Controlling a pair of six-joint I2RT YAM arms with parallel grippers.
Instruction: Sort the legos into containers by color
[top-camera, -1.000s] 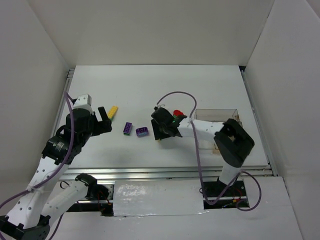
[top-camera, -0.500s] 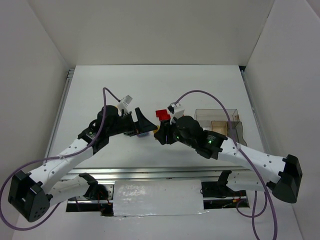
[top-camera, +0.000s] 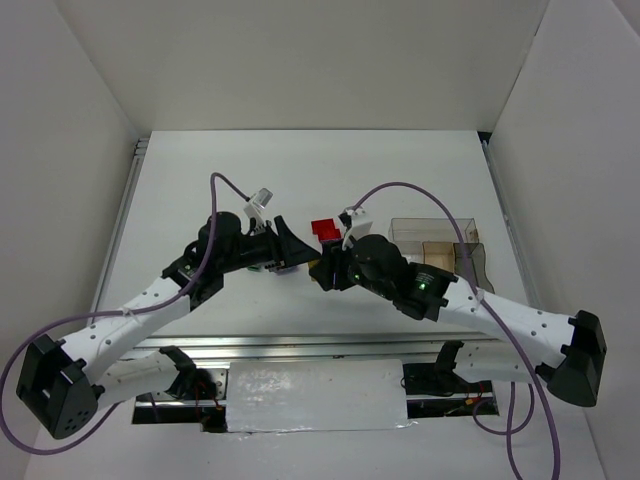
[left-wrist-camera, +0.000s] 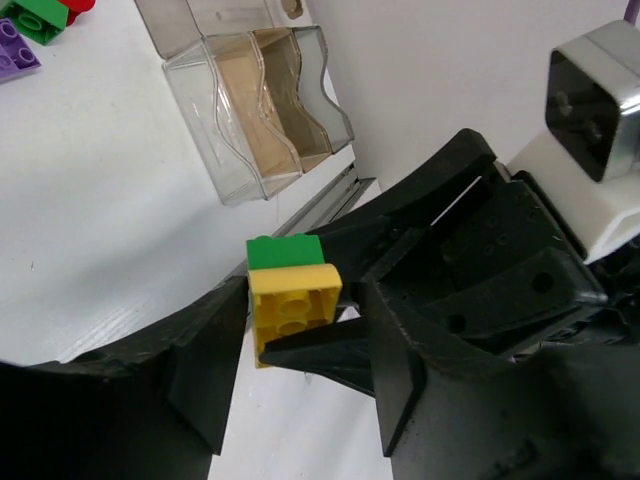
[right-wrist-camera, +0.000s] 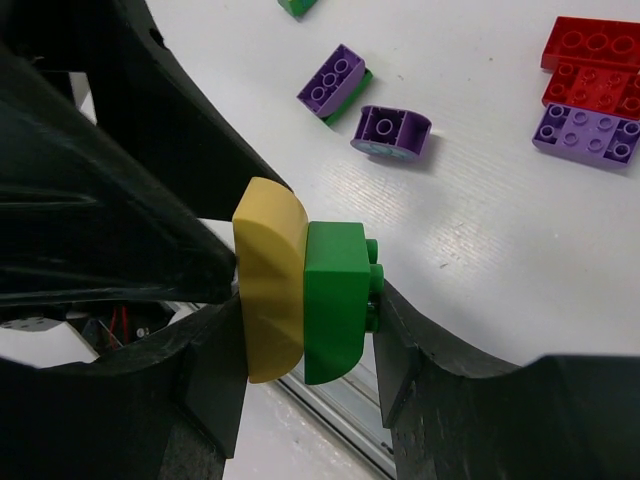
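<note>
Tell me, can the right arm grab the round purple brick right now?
Probably not yet. The right gripper is shut on the joined yellow and green bricks, which the left gripper is still closing on. The round purple brick lies free, but that gripper is full.

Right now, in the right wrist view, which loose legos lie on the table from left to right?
purple-on-green brick → round purple brick → flat purple brick. The red bricks share the flat one's span, so I left them out.
</note>
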